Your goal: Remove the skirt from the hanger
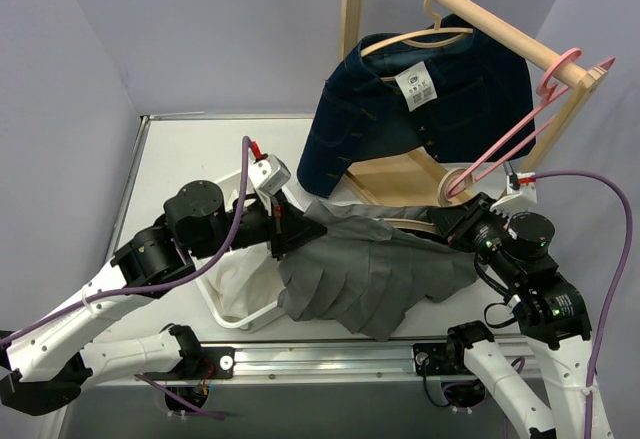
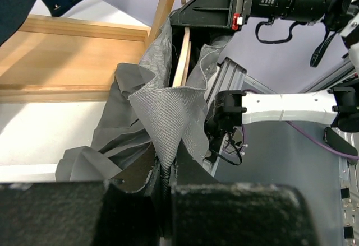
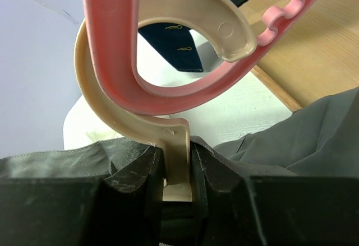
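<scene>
In the lower middle of the top view, the grey skirt point(image 1: 370, 279) hangs in the air above the table point(image 1: 180, 159), between the two grippers. The left gripper point(image 1: 288, 231) is at the skirt's left end. The right gripper point(image 1: 452, 221) is at its upper right end.

The left wrist view shows what the top view hides. At the bottom middle of that frame, the left jaws pinch a fold of the skirt cloth tight.

The right wrist view shows the right jaws squeezing the neck of the beige hanger point(image 3: 176, 151), with dark cloth on both sides. There a pink hanger point(image 3: 112, 44) crosses the beige hook.

The top view shows the blue jacket point(image 1: 400, 129) hanging on the wooden rack point(image 1: 480, 14) at the upper right.
</scene>
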{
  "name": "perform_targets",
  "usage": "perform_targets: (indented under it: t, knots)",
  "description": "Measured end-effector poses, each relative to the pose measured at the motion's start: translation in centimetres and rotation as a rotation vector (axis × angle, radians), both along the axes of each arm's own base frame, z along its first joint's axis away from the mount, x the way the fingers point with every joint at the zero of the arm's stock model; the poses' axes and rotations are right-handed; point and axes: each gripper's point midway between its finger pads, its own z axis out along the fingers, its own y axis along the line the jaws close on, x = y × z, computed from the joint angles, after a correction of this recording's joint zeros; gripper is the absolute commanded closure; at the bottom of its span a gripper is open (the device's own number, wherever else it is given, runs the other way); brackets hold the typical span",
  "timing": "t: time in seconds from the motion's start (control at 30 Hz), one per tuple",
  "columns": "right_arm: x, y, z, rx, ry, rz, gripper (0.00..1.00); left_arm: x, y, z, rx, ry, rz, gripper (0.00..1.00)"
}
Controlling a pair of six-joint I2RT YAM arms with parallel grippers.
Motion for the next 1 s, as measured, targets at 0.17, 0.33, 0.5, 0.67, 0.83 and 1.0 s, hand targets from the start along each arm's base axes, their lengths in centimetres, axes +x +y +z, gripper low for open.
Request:
perform_targets:
  t: [0.17, 0.33, 0.5, 0.67, 0.83, 1.0]
  knots:
    - [-0.1, 0.0, 0.0, 0.02, 0.009, -0.006, 1.0, -0.6, 0.9, -0.5, 0.009, -0.017, -0.008, 0.98]
    - [-0.3, 0.1, 0.3, 0.044, 0.007, -0.012, 1.0, -1.0, 1.3, -1.0, 0.02, -0.016, -0.02, 0.98]
    - [-0.3, 0.1, 0.3, 0.048, 0.008, -0.014, 1.0, -1.3, 1.3, -1.4, 0.023, -0.011, -0.032, 0.98]
    - [-0.5, -0.1, 1.1, 0.048, -0.002, -0.019, 1.0, -1.2, 1.3, -1.3, 0.019, -0.005, -0.027, 0.85]
    - [-0.4, -0.8, 2.9, 0.074, -0.039, -0.069, 1.0, -1.5, 0.8, -2.3, 0.036, 0.039, -0.044, 0.66]
    - [0.0, -1.2, 5.0, 0.101, -0.091, -0.104, 1.0, -1.4, -0.3, -4.6, 0.082, 0.109, -0.067, 0.66]
